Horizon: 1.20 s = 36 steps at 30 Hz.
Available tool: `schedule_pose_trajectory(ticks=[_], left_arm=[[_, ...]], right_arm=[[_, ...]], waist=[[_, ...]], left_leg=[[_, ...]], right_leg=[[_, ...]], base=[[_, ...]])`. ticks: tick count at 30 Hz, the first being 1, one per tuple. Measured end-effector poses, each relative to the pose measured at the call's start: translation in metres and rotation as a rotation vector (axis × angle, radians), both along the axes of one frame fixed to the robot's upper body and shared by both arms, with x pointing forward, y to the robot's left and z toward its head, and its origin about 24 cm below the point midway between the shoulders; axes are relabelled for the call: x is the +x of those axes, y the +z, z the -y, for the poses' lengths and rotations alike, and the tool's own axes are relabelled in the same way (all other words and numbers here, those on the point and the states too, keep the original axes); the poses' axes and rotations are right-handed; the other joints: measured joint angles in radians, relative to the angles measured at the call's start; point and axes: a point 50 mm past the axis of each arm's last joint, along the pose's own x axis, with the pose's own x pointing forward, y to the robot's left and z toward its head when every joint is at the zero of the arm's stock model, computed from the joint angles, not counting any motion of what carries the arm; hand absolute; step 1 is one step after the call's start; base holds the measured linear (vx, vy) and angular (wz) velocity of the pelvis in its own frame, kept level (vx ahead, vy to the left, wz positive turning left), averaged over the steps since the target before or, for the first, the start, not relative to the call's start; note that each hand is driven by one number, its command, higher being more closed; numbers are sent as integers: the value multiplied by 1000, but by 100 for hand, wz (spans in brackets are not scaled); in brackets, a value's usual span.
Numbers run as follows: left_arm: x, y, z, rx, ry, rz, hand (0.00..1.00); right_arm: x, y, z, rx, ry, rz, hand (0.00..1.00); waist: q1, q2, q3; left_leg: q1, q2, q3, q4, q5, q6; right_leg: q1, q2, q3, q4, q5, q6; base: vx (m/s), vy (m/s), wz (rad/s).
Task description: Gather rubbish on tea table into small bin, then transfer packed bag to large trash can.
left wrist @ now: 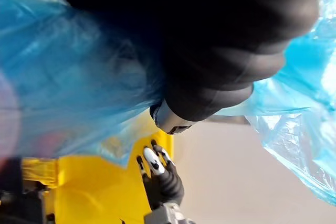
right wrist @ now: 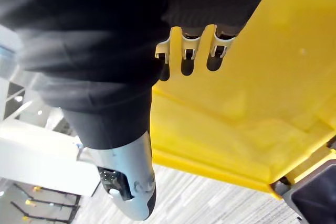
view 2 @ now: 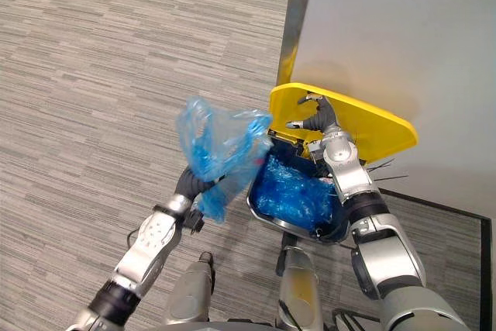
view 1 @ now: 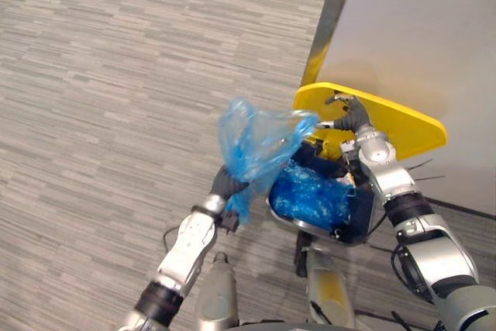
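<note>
Packed bag held up at the open can

The left hand (view 1: 227,184) is clenched round the gathered neck of the blue bag (view 1: 260,141), which balloons out past it (a loose tail trails below the fist) and hangs beside the rim of the large trash can (view 1: 363,221), over the striped grey floor (view 1: 116,75). The right hand (view 1: 353,118) has its fingers straight against the underside of the yellow lid (view 1: 403,125), propping it up. A blue liner (view 1: 310,191) lies crumpled inside the can, which stands against a pale wall (view 1: 418,29).
</note>
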Motion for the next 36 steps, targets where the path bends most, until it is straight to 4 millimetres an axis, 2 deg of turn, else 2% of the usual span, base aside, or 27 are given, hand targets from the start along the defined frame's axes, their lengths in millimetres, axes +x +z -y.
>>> schedule_pose_trajectory(ticks=[3,5,8,11,13,15,20,21,25,28,36], left_arm=[[17,13,14,50,2,65,100],[28,13,21,97,15,72,100],[40,1,31,215,16,45,100],[48,-16,40,341,2,-2,100],[51,-30,43,400,8,-50,100],[59,-43,44,487,24,-109,100],[74,-49,39,578,70,-156,100],[80,-49,32,609,103,-168,0],[89,-54,6,654,216,-224,0],[92,-52,-4,624,274,-243,0],[97,-40,-5,559,325,-214,0]], right_arm=[[3,10,-6,-10,23,26,0],[5,16,-9,-10,34,44,0],[7,28,-16,-6,51,81,0],[11,47,-22,-15,61,139,0],[12,59,-25,-30,68,186,0],[14,82,-33,-37,77,269,0],[10,113,-43,-24,106,399,0],[6,124,-48,-24,125,458,0],[-3,140,-60,-58,170,566,0],[-6,140,-62,-58,176,595,0],[-16,128,-67,-52,195,628,0]], waist=[[-8,-1,0],[-16,-5,3],[-41,-23,20],[-68,-38,74],[-77,-38,76],[-89,-39,86],[-93,-38,114],[-94,-38,114],[-116,-38,131],[-115,-38,140],[-112,-39,142]], left_leg=[[2,0,28,16,0,1],[2,0,43,23,-2,2],[-9,-1,56,44,-9,14],[-23,-4,67,76,-23,34],[-67,-6,73,91,-23,36],[-129,-6,92,132,-33,47],[-228,10,130,237,-84,58],[-272,12,147,269,-99,65],[-327,20,169,316,-129,84],[-328,23,188,329,-140,88],[-314,24,205,328,-149,90]], right_leg=[[1,0,18,0,9,-1],[1,0,28,-9,19,1],[1,5,41,-31,28,9],[-3,8,62,-35,36,21],[-44,20,88,-42,42,27],[-98,24,109,-45,63,34],[-180,46,156,-44,96,46],[-219,51,173,-50,113,47],[-258,54,196,-70,138,55],[-265,58,217,-70,141,53],[-276,59,238,-64,140,53]], base=[[-47,21,-13],[-71,20,-14],[-79,19,-13],[-94,26,-12],[-88,23,-13],[-15,25,-24],[5,76,-34],[13,102,-43],[27,72,-24],[45,64,-17],[41,8,-7]])
